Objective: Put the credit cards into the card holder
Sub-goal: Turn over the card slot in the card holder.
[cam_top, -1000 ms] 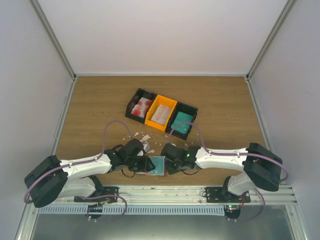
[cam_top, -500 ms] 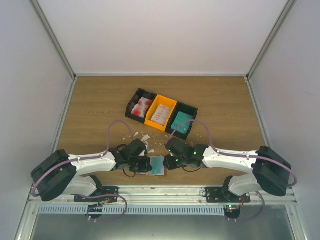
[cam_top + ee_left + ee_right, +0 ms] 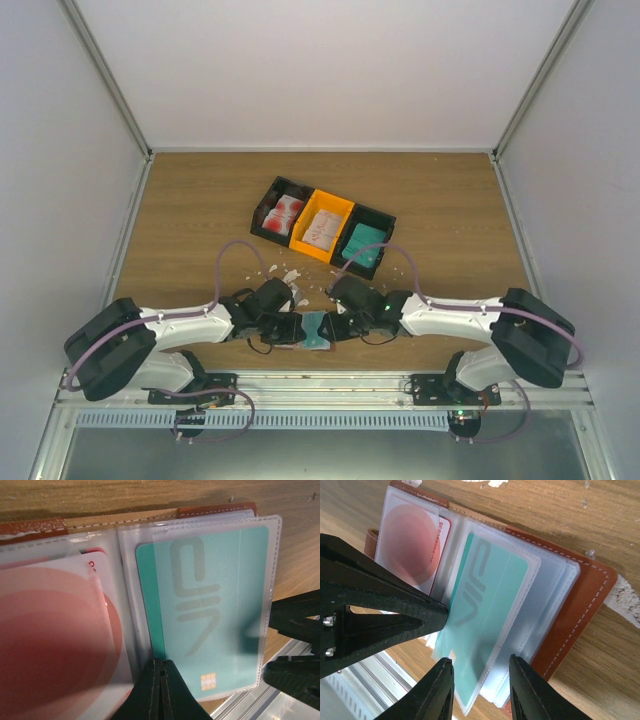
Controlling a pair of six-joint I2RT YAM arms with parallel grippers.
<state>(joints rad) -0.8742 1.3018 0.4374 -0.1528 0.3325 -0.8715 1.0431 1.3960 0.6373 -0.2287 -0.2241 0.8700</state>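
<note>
The left fingers (image 3: 149,692) have shut, tips now pressed together at the holder's (image 3: 215,511) clear sleeves, beside the teal card (image 3: 215,605). The right fingers (image 3: 436,692) have spread wider apart. The right arm has closed in on the left, so less of the card shows between them from above.

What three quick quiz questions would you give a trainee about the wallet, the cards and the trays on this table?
1. True or false: the wallet lies open.
2. What colour is the card that shows between the fingers of the right gripper in its wrist view? A red-blotched, B teal, C pink.
3. How many trays stand side by side farther back on the table?

Key: 1 true; 2 B; 3 three.
</note>
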